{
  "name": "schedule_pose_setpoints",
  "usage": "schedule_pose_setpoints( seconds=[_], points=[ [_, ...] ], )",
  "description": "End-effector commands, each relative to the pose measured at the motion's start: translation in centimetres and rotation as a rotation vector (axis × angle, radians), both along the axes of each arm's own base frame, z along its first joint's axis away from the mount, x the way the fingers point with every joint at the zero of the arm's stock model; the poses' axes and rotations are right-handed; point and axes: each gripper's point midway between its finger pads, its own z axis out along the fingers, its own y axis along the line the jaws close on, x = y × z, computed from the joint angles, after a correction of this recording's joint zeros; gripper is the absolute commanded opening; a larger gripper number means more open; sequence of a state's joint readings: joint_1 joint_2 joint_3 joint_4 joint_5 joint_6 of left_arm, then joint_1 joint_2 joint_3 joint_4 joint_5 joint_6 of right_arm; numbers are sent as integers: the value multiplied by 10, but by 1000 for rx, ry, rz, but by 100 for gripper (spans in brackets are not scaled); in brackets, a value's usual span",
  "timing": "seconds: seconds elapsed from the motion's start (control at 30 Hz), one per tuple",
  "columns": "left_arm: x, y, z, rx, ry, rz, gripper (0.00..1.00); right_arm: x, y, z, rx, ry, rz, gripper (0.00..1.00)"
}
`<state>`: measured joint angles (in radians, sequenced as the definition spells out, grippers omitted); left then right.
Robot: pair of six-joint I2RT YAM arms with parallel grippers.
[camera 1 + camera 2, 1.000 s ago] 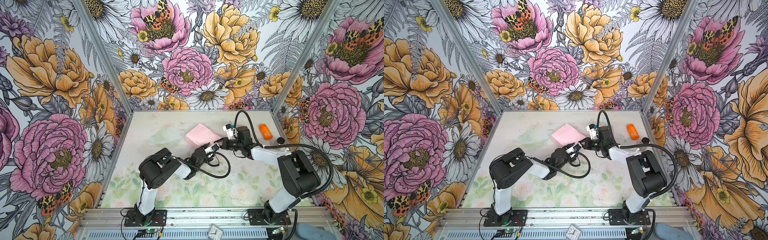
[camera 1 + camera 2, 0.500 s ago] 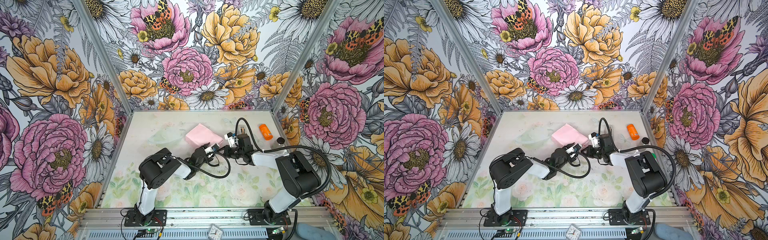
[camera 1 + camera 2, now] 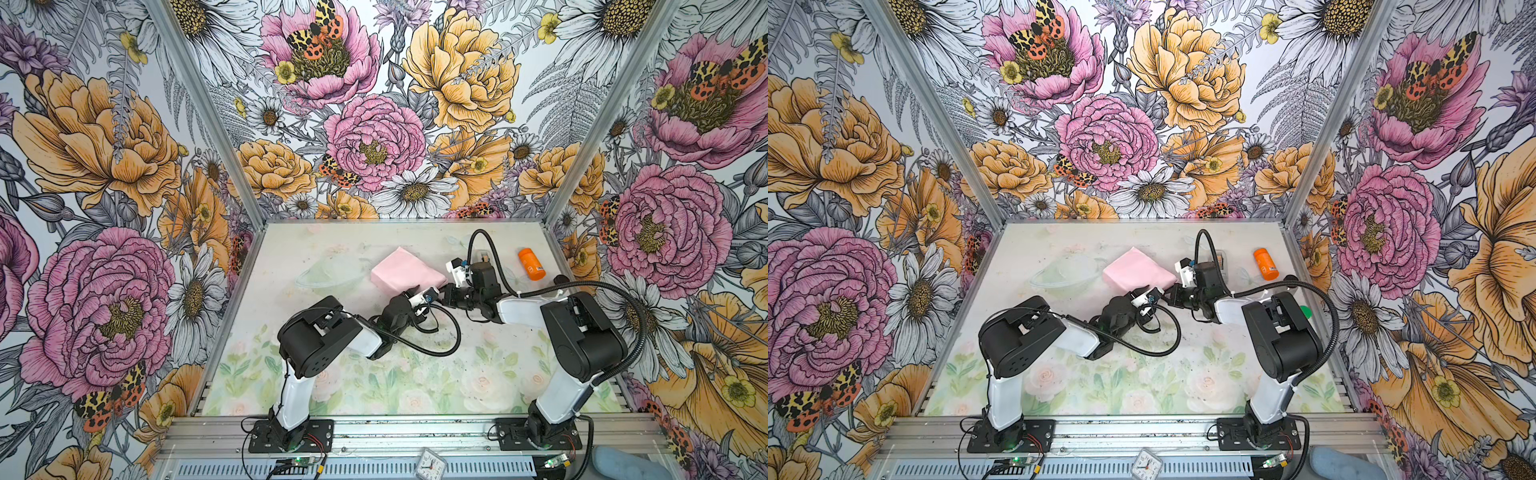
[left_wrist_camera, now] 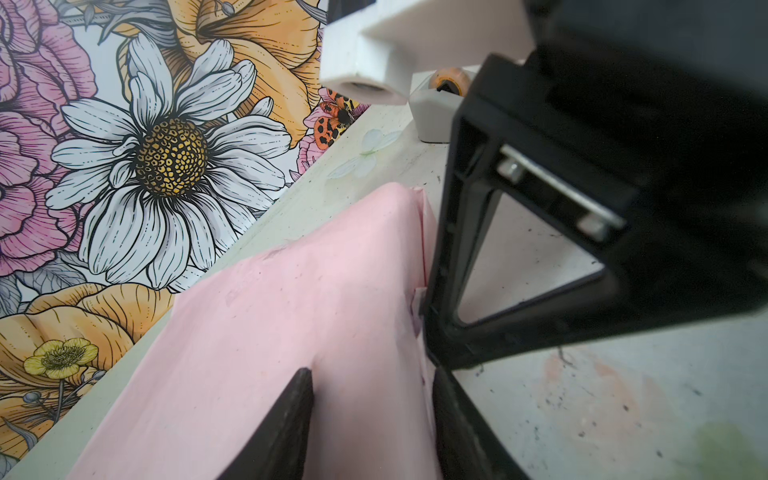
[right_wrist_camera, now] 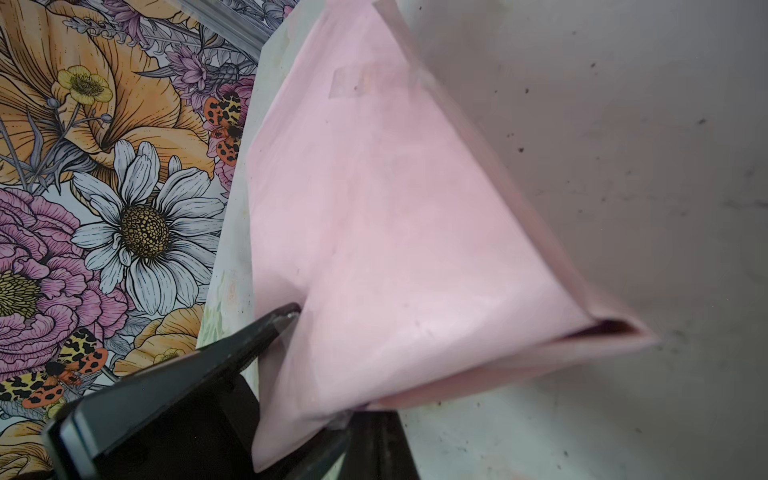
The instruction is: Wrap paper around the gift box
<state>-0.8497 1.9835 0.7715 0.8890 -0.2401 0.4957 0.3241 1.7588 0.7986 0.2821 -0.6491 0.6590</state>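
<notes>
The paper (image 3: 405,272) is sitting pale-pink side out, folded into a squat parcel just far of the middle of the table (image 3: 332,245). In both top views it is lying flat, with one corner pointing to the far wall. The gift box is hiding under the wrap. Only a dark slit is showing at one open fold of the paper (image 5: 395,228) in the right wrist view, and a patch of what looks like clear tape is shining on its top face.

The left gripper (image 3: 417,291) is reaching in from the near side. Its jaws are standing about half apart and clamping the parcel's near edge. In the left wrist view, pink paper (image 4: 291,332) is filling the gap between its fingers (image 4: 291,419), and the right wrist view is catching one fingertip (image 5: 282,318) denting the top face.

The right gripper (image 3: 445,292) is coming in from the right with its jaws pressed fully together. Its tips are touching the parcel's near right corner, just beside the left gripper (image 3: 1148,293). Whether it is pinching a flap there, I cannot tell.

Off to the far right, a grey tape dispenser (image 4: 430,112) is standing behind the right arm. An orange bottle (image 3: 531,264) is lying further right, near the right wall.
</notes>
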Motion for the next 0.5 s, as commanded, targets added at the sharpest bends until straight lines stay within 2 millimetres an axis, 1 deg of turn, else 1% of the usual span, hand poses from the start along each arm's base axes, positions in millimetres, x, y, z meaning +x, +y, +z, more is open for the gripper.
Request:
schedule_pose_setpoints(
  seconds=[0.0, 0.07, 0.2, 0.37, 0.47],
  points=[
    [-59, 28, -129, 253, 380, -63, 48, 13, 4, 4, 6, -43, -21, 2],
    [-58, 29, -129, 252, 380, -62, 48, 10, 2, 1, 0, -34, -23, 2],
    [-59, 29, -129, 252, 380, -62, 48, 0, -2, 1, -10, -27, -26, 3],
    [-59, 29, -128, 252, 379, -61, 48, -11, -6, 20, -1, -55, -28, 3],
    [-59, 28, -128, 251, 379, -62, 48, -11, -6, 30, 10, -73, -29, 3]
  ],
)
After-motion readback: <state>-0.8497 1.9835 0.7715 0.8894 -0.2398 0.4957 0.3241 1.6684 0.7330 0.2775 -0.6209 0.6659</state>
